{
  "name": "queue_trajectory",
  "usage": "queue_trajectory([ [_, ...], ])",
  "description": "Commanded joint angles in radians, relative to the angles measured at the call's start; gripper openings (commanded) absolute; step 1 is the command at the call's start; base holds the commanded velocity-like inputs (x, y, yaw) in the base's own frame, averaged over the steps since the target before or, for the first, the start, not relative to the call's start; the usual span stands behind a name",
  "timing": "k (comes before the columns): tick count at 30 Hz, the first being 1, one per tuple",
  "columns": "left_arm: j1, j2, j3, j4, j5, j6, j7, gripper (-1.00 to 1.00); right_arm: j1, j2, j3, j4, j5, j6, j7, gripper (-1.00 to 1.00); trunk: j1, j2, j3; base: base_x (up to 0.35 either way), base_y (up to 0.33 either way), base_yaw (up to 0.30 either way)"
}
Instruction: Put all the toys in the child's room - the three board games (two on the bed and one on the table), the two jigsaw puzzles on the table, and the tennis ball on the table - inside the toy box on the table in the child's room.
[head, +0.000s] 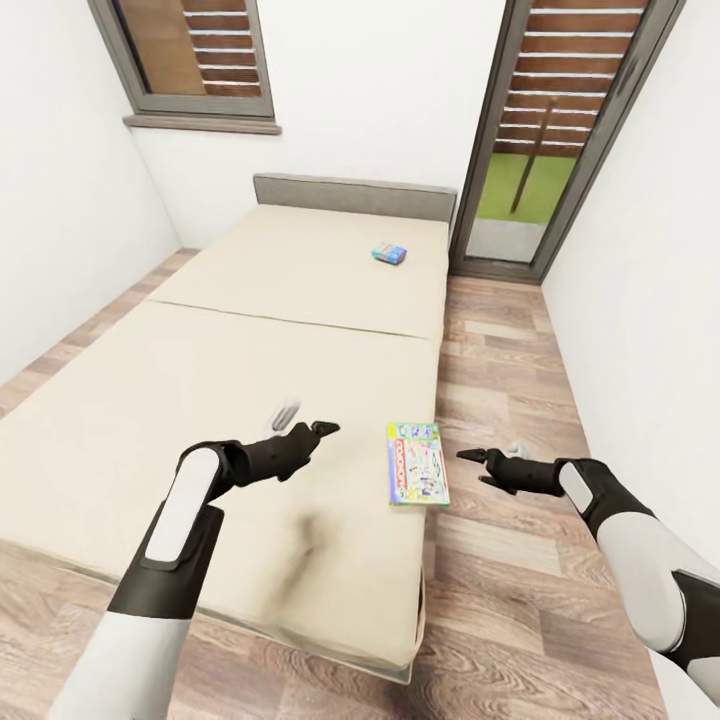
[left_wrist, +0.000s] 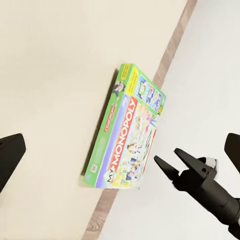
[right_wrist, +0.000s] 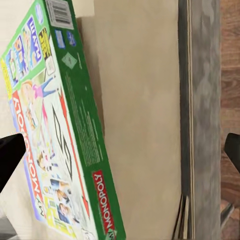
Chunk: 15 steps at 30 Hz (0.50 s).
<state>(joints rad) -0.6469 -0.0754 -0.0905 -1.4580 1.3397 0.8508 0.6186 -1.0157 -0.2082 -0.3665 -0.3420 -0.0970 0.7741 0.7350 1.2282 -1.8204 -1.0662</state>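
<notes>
Monopoly box (head: 417, 463), white face with green sides, lies flat at bed (head: 250, 330) right edge, near foot. Small blue box (head: 389, 253) flat near headboard, well apart.

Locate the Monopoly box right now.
Head view: the Monopoly box lies flat on the bed at its right edge, between the left tool and right tool.

The MONOPOLY box (head: 417, 463) lies flat at the bed's (head: 200, 400) right edge near the foot corner, open mattress on its inner side and bare floor (head: 500, 380) beyond the edge. The left gripper (head: 322, 429) and right gripper (head: 472, 456) flank it, seemingly not touching. The small blue box (head: 389, 253) sits well apart near the headboard (head: 350, 195).
</notes>
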Motion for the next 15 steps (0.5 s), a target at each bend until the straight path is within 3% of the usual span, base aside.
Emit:
queue_trajectory([
  [1, -0.007, -0.001, -0.002, -0.009, 0.026, 0.002, 0.046, 1.00, -0.001, 0.000, -0.003, 0.000, -0.007, 0.007, 0.030, 1.00, 0.000, -0.001, -0.002, 0.000, 0.000, 0.000],
  [2, -0.014, -0.002, -0.004, -0.016, 0.045, 0.002, 0.084, 1.00, -0.002, -0.001, -0.003, 0.000, -0.007, 0.007, 0.067, 1.00, 0.000, -0.001, -0.004, 0.000, 0.000, 0.000],
  [3, -0.014, -0.002, -0.004, -0.016, 0.045, 0.002, 0.084, 1.00, -0.002, -0.001, -0.003, 0.000, -0.007, 0.007, 0.067, 1.00, 0.000, -0.001, -0.006, 0.000, 0.000, 0.000],
  [5, -0.030, -0.004, -0.010, -0.031, 0.087, 0.003, 0.162, 1.00, -0.003, -0.003, -0.004, 0.001, -0.007, 0.005, 0.146, 1.00, 0.000, -0.001, -0.009, 0.000, 0.000, 0.000],
  [8, -0.039, -0.005, -0.013, -0.040, 0.109, 0.003, 0.199, 1.00, -0.003, -0.004, -0.003, 0.001, -0.007, 0.004, 0.183, 1.00, 0.000, -0.001, -0.014, 0.000, 0.000, 0.000],
  [10, -0.061, -0.007, -0.024, -0.059, 0.149, 0.001, 0.262, 1.00, -0.004, -0.008, -0.004, 0.001, -0.006, 0.004, 0.241, 1.00, 0.000, -0.001, -0.017, 0.000, 0.000, 0.000],
  [15, -0.089, -0.008, -0.047, -0.079, 0.187, -0.002, 0.323, 1.00, -0.004, -0.021, -0.004, 0.000, -0.005, 0.003, 0.291, 1.00, 0.000, -0.001, -0.025, 0.000, 0.000, 0.000],
])
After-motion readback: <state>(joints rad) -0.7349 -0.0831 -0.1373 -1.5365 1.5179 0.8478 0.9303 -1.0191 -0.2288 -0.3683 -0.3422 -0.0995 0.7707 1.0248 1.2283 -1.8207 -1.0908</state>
